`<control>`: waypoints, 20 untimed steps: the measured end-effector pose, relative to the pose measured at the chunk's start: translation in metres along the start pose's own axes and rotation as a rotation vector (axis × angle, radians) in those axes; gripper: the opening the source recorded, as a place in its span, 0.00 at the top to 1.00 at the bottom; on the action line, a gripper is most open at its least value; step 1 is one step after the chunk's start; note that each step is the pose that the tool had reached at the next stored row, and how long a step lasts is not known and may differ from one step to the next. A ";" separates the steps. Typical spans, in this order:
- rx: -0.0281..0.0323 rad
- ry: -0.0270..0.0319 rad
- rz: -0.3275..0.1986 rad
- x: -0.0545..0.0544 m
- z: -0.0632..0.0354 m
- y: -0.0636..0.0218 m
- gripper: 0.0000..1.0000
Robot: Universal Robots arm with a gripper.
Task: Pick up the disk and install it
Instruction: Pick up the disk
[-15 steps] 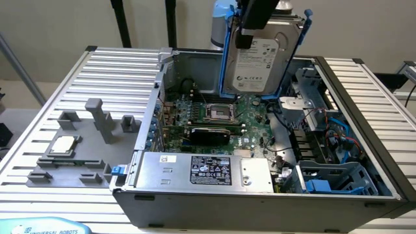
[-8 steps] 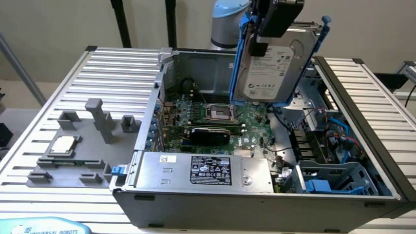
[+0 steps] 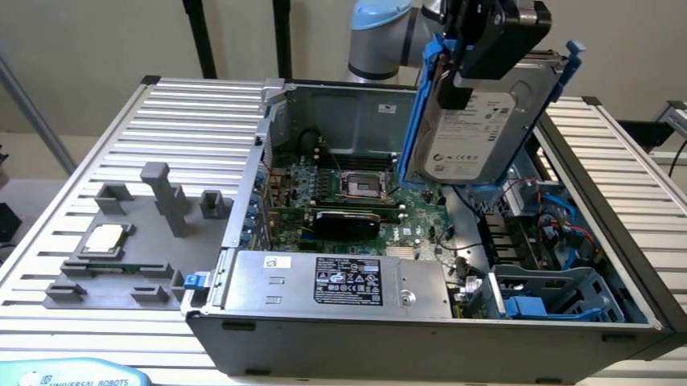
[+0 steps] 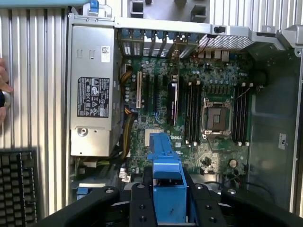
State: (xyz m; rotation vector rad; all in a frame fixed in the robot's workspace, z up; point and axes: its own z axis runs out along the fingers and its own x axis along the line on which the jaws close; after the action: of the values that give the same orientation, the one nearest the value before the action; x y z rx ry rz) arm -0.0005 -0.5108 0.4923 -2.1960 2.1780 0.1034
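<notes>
The disk (image 3: 478, 133), a silver-grey hard drive with a white label and blue carrier rails, hangs tilted on edge above the open computer case (image 3: 429, 330). It is over the motherboard's right side. My gripper (image 3: 464, 84) is shut on its upper end, the black fingers clamping it from both sides. In the wrist view the blue rail (image 4: 165, 184) juts out between my black fingers (image 4: 142, 208), with the motherboard (image 4: 189, 113) far beneath it.
The large silver box with a black label (image 3: 338, 281) fills the case's front. A blue drive cage (image 3: 553, 293) sits at its front right. On the exterior view's left, a grey fixture (image 3: 118, 265) holds the small square chip (image 3: 104, 239). A keyboard (image 4: 16, 187) and a hand (image 4: 4, 90) appear in the wrist view.
</notes>
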 end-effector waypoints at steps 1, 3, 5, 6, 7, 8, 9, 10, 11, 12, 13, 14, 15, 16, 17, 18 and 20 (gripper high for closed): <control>0.0000 0.0001 0.000 0.003 -0.0003 -0.0023 0.67; 0.0000 0.0000 0.000 0.009 -0.0007 -0.0068 0.67; 0.0000 0.0000 0.000 0.015 -0.0012 -0.0115 0.67; 0.0000 0.0000 0.000 0.018 -0.0015 -0.0137 0.67; 0.0000 0.0000 0.000 0.021 -0.0017 -0.0159 0.67; 0.0000 0.0001 0.000 0.023 -0.0019 -0.0180 0.67; 0.0000 0.0000 0.000 0.026 -0.0022 -0.0203 0.67; 0.0000 0.0000 0.000 0.029 -0.0024 -0.0224 0.67; 0.0000 0.0000 0.000 0.032 -0.0027 -0.0245 0.67; 0.0000 0.0000 0.000 0.035 -0.0029 -0.0265 0.67; 0.0000 -0.0001 0.000 0.038 -0.0031 -0.0286 0.67; 0.0000 0.0000 0.000 0.042 -0.0034 -0.0306 0.67; 0.0000 0.0000 0.000 0.045 -0.0036 -0.0327 0.67; 0.0000 0.0000 0.000 0.048 -0.0039 -0.0346 0.67; 0.0000 0.0000 0.000 0.051 -0.0041 -0.0363 0.67; 0.0000 0.0001 0.000 0.055 -0.0043 -0.0380 0.67; 0.0000 -0.0001 0.000 0.062 -0.0046 -0.0414 0.67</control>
State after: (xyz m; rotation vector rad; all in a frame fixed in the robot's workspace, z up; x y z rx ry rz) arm 0.0415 -0.5722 0.4913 -2.1961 2.1779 0.1035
